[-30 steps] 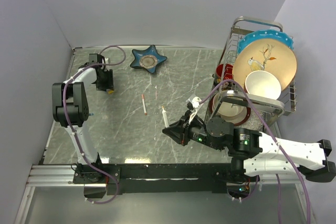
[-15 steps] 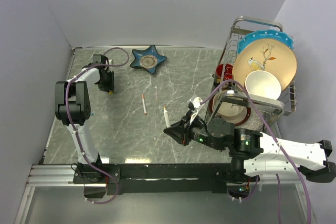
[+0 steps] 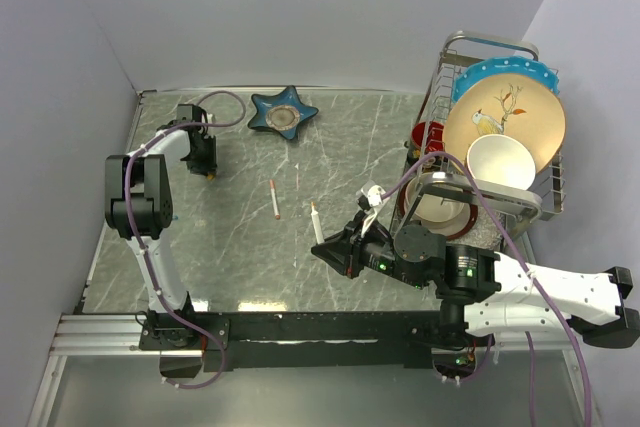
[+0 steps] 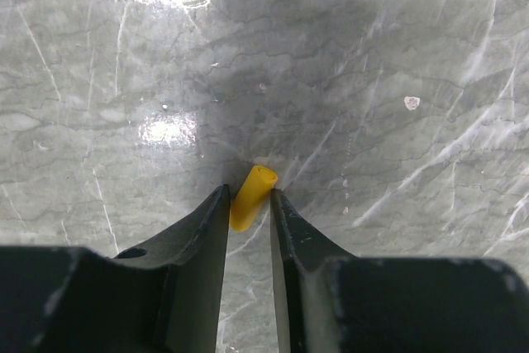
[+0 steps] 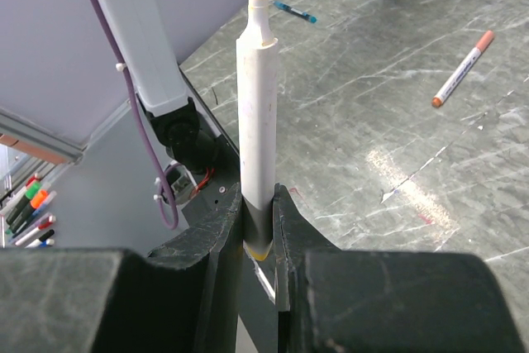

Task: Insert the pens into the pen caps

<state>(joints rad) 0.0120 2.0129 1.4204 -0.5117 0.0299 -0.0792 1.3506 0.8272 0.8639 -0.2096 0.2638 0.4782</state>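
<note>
Now the left gripper (image 4: 246, 206) has drawn its fingers in around the yellow cap (image 4: 253, 191). A second ago they stood noticeably wider; in the left wrist view each fingertip sits against a side of the cap, which lies tilted on the table (image 3: 380, 127) with its open end pointing away from the wrist. In the overhead view the left arm has also shifted its elbow slightly and settled low over the far left of the table, a spot of yellow showing at the gripper's tip (image 3: 206, 163).

Meanwhile the right gripper (image 5: 258, 222) has not moved. Its jaws are narrow and clamped on the lower barrel of the yellow-tipped pen (image 5: 256, 121), holding it upright with the tip bare, near the middle of the table and well apart from the cap.

That closing looks like the start of a pick: once the cap is lifted, the two arms can probably meet so the tip goes into the cap's open end. The grip is at the very fingertips on a tiny, slanted piece, so it may slip or twist on lifting.

The second pen (image 3: 274, 199), orange at its ends, lies flat between the two arms, untouched; the red-orange cap cannot be picked out.
</note>
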